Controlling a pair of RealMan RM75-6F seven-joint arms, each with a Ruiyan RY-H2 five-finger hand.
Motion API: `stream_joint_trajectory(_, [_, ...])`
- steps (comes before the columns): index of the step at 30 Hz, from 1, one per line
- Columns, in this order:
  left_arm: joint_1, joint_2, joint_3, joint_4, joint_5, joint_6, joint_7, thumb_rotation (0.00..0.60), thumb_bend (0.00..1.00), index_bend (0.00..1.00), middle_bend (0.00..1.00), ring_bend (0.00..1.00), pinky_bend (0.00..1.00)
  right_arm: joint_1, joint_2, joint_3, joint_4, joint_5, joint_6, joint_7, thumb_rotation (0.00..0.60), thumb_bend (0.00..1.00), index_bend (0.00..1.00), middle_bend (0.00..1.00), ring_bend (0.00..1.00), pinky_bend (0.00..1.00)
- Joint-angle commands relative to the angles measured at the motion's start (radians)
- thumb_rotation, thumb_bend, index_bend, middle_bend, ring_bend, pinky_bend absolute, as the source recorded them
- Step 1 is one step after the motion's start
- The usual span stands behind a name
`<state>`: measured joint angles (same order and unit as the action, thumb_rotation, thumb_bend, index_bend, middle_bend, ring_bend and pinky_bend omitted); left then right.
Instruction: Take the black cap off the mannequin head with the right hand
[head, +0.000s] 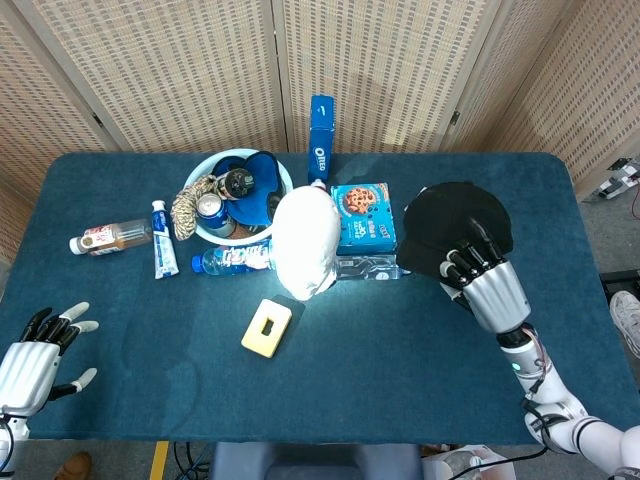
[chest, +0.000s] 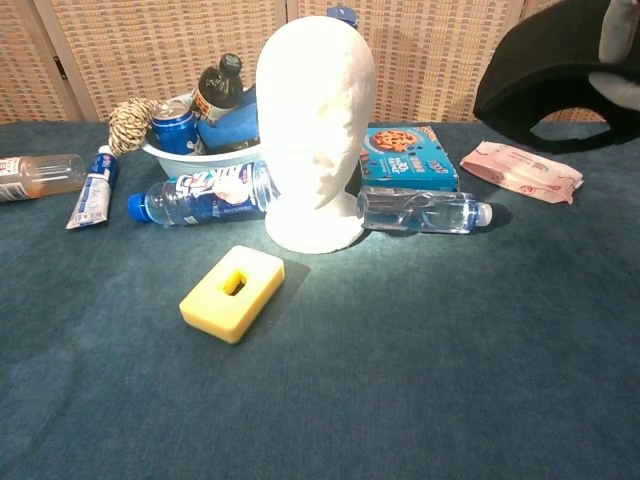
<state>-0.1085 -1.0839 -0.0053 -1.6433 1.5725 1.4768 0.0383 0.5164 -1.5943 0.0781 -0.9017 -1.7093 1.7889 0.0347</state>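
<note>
While the head view shows both my hands, the chest view shows only the top of my right hand (chest: 622, 40) at its upper right corner. My right hand (head: 487, 283) grasps the black cap (head: 455, 228), held in the air off the bare mannequin head (head: 306, 243) and well to its right, above the pink wipes packet (chest: 520, 170). My left hand (head: 32, 358) hangs released, fingers spread, at the bench's (head: 380, 370) near left corner.
</note>
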Motion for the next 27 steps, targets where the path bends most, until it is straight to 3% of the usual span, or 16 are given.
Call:
stream_joint_trajectory(1, [0.004, 0.002, 0.0, 0.003, -0.002, 0.005, -0.004, 0.6, 0.17, 0.31, 0.15, 0.18, 0.06, -0.018, -0.055, -0.011, 0.061, 0.007, -0.013, 0.037, 0.6, 0.42, 0.98, 0.6, 0.36, 0.12])
stream_joint_trajectory(16, [0.01, -0.001, 0.003, 0.004, -0.004, 0.01, -0.003, 0.6, 0.17, 0.31, 0.14, 0.18, 0.06, -0.027, -0.224, -0.002, 0.314, 0.062, -0.112, 0.157, 0.6, 0.42, 0.98, 0.6, 0.36, 0.13])
stream_joint_trajectory(27, [0.009, -0.004, 0.004, 0.0, -0.011, 0.001, 0.008, 0.6, 0.17, 0.31, 0.14, 0.18, 0.06, -0.01, -0.291, 0.011, 0.482, 0.107, -0.215, 0.215, 0.6, 0.42, 0.98, 0.6, 0.36, 0.13])
